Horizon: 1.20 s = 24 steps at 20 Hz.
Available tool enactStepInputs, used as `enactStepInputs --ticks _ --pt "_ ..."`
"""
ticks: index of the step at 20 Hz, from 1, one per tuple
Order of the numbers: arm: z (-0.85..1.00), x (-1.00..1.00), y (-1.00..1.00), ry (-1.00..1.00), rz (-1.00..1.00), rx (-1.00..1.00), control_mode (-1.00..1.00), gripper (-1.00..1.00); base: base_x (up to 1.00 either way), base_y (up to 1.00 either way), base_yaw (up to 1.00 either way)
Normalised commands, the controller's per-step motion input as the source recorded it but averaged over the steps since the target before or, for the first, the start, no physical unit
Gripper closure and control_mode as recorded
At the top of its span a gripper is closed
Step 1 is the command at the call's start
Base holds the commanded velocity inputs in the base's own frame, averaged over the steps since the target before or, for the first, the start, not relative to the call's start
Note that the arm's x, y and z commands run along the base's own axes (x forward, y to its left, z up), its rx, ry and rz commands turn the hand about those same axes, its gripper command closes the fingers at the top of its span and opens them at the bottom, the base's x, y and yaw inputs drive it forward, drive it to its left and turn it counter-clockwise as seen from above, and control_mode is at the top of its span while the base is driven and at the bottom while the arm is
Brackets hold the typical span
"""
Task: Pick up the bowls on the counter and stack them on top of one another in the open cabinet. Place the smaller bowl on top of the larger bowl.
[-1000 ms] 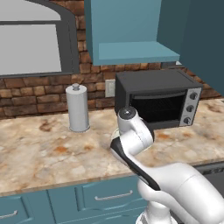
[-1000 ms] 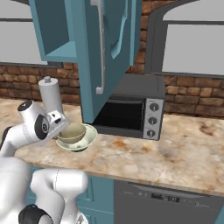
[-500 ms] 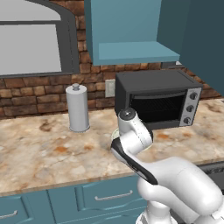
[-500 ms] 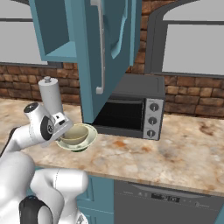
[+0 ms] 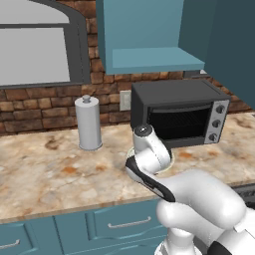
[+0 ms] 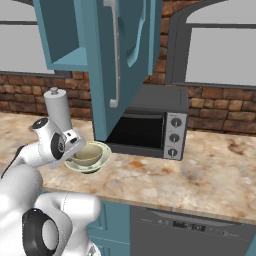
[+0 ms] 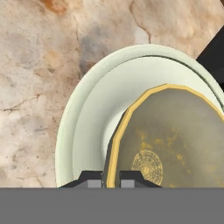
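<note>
1. Hand view: the gripper stands over the near rim of the smaller bowl, one dark fingertip on each side of its yellow edge. The jaws straddle the wall and have closed on it.
2. The smaller bowl is held by the gripper over the larger bowl, off-centre toward one side, and only the larger bowl rests on the counter.
3. In the right base view the two bowls are just in front of the toaster oven, toward its left end, below the open door of the cabinet; the paper towel roll stands further left of the oven.
4. Judging by looks, both bowls are rigid, glazed ware (smooth, so likely slippery) and probably light but breakable.
5. A rim pinch with one finger inside and one outside seems the sensible hold; the flared wall of the larger bowl would give less purchase than the steeper small one.
</note>
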Motion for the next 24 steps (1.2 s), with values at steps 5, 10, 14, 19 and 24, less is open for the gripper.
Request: enactStepInputs --ticks 5,10,14,19,24 --pt "-0.17 0.23 -0.04 0.0 0.0 0.0 -1.0 1.0 0.0 0.0 0.0" --pt "-0.14 0.25 -0.05 0.0 0.0 0.01 -1.0 1.0 0.0 0.0 0.0" --pt "-0.14 0.25 -0.05 0.01 0.0 0.01 -1.0 1.0 0.0 0.0 0.0" --pt "-0.14 0.14 -0.01 0.04 0.0 0.0 -1.0 1.0 0.0 0.0 0.0" --pt "0.0 0.0 0.0 0.0 0.0 0.0 -1.0 -1.0 0.0 0.0 0.0"
